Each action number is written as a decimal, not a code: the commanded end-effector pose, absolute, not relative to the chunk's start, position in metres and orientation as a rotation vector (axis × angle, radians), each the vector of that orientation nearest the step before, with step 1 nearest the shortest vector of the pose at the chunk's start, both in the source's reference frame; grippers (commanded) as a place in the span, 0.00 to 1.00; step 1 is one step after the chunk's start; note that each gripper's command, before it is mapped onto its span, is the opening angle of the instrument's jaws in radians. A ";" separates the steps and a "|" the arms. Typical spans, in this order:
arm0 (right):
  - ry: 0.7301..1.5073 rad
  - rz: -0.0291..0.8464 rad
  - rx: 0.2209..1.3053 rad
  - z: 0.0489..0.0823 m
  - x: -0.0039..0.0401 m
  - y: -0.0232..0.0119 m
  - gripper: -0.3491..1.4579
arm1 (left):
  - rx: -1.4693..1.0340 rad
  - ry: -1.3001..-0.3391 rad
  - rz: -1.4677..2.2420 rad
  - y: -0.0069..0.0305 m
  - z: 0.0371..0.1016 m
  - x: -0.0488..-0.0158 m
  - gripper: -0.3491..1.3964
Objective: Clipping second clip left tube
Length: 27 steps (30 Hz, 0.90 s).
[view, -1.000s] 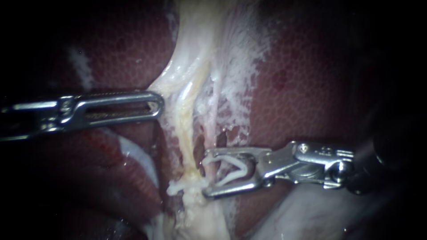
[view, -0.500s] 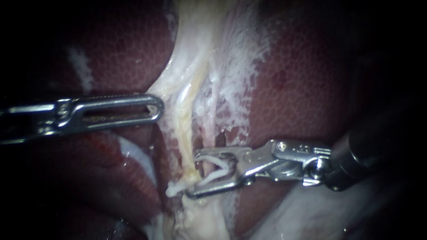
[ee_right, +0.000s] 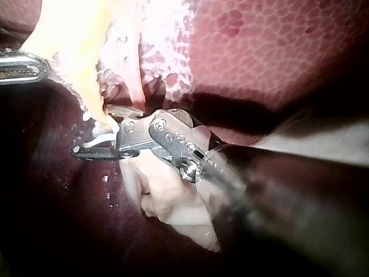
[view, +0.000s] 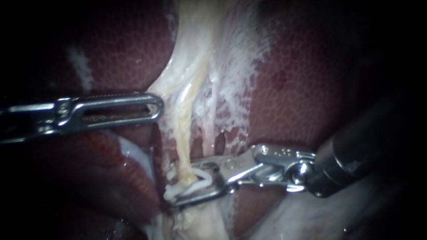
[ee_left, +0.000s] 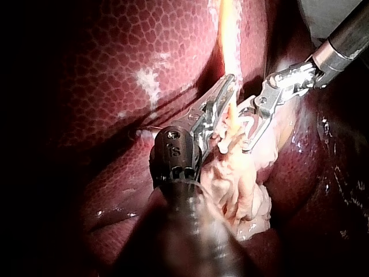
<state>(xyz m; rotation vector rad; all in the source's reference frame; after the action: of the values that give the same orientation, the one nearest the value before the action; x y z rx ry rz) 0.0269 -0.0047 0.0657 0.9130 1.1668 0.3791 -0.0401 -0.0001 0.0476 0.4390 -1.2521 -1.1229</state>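
The left tube (view: 183, 138), a yellowish strand, runs down between the liver lobes. My right instrument (view: 192, 186) comes in from the right, its jaws straddling the tube's lower end. They are still open, holding an open white clip (view: 202, 179) around the tube. Another white clip (view: 171, 194) sits on the tube just beside and below the jaws. In the right wrist view the jaws (ee_right: 92, 143) hold the clip (ee_right: 102, 138) across the tube. My left instrument (view: 155, 106) is shut on pale tissue at the tube's left edge and holds it taut. In the left wrist view it (ee_left: 223, 92) is beside the right jaws (ee_left: 248, 135).
A thinner pinkish tube (view: 212, 120) lies just right of the left tube, under frayed white tissue (view: 240, 75). Dark red liver (view: 307, 89) flanks both sides. A pale fold of tissue (view: 284, 218) lies under the right instrument's shaft.
My right instrument has moved left and slightly down, bringing the clip around the left tube. Its jaws have stayed open. The left instrument has stayed put.
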 end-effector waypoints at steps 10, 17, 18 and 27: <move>1.161 0.372 0.944 0.0660 0.0282 -0.0047 0.45 | 0.439 -1.252 -1.123 -0.0001 0.0479 -0.0400 0.00; 1.144 0.405 0.969 0.0662 0.0280 -0.0046 0.39 | 0.439 -1.252 -1.122 -0.0001 0.0480 -0.0401 0.00; 1.142 0.409 0.973 0.0662 0.0280 -0.0046 0.37 | 0.439 -1.252 -1.122 -0.0001 0.0480 -0.0401 0.00; 1.056 0.448 0.979 0.0671 0.0269 -0.0038 0.00 | 0.439 -1.252 -1.122 -0.0001 0.0481 -0.0400 0.00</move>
<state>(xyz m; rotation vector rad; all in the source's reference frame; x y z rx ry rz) 0.0268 -0.0036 0.0671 0.9811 1.0547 0.4480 -0.0400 -0.0001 0.0481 0.4389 -1.2519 -1.1223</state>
